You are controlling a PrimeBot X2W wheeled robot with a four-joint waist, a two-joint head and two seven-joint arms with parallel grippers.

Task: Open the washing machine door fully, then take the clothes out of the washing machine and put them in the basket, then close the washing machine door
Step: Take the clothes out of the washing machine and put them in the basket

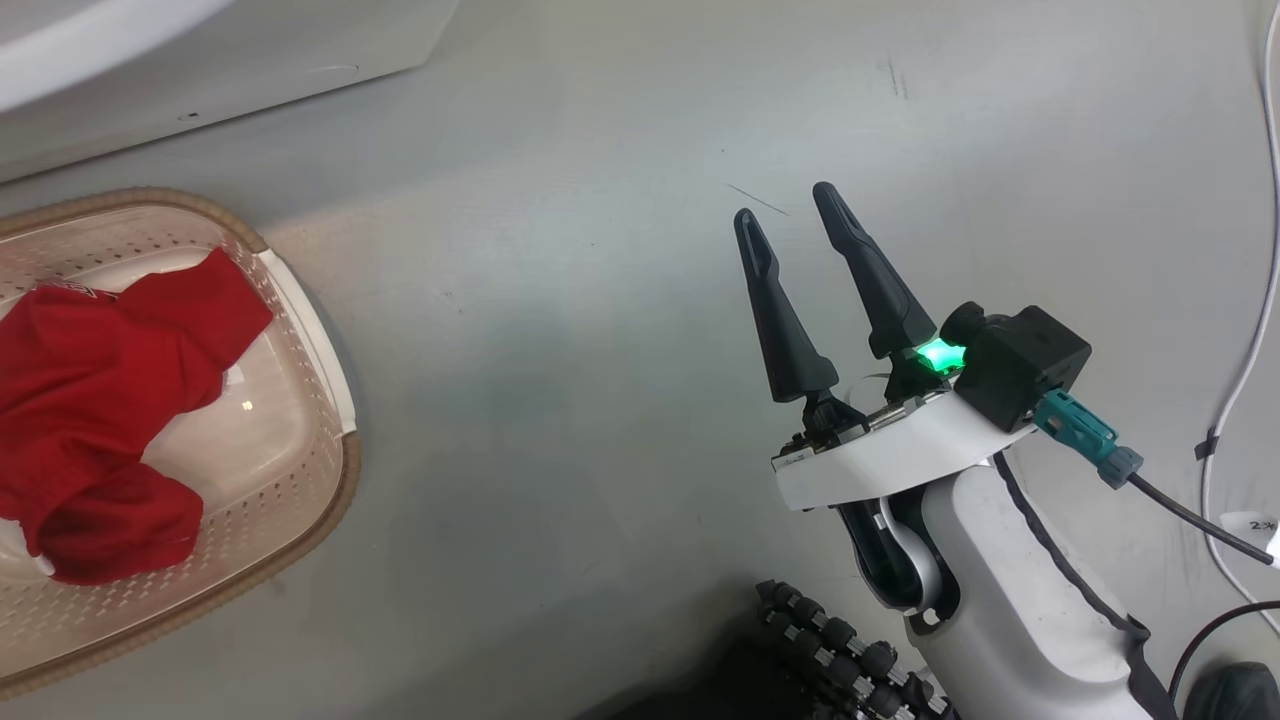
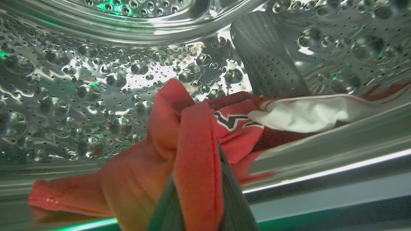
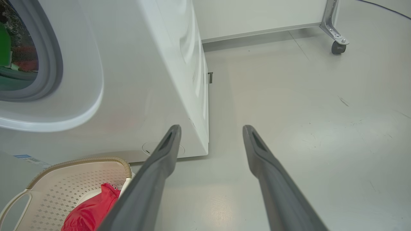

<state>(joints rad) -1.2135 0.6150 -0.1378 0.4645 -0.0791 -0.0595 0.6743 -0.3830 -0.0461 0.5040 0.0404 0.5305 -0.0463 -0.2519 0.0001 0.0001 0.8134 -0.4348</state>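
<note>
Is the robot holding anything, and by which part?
The left gripper pinches a bunched fold of the red garment inside the drum; the right gripper is open, holding nothing.

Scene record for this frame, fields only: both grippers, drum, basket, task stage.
left gripper: inside drum, shut on red garment
drum contents: red garment, white fabric beside it
basket: on floor beside washing machine, holds red bundle
right gripper: open, empty, above bare floor
stage: unloading, drum not yet empty
</note>
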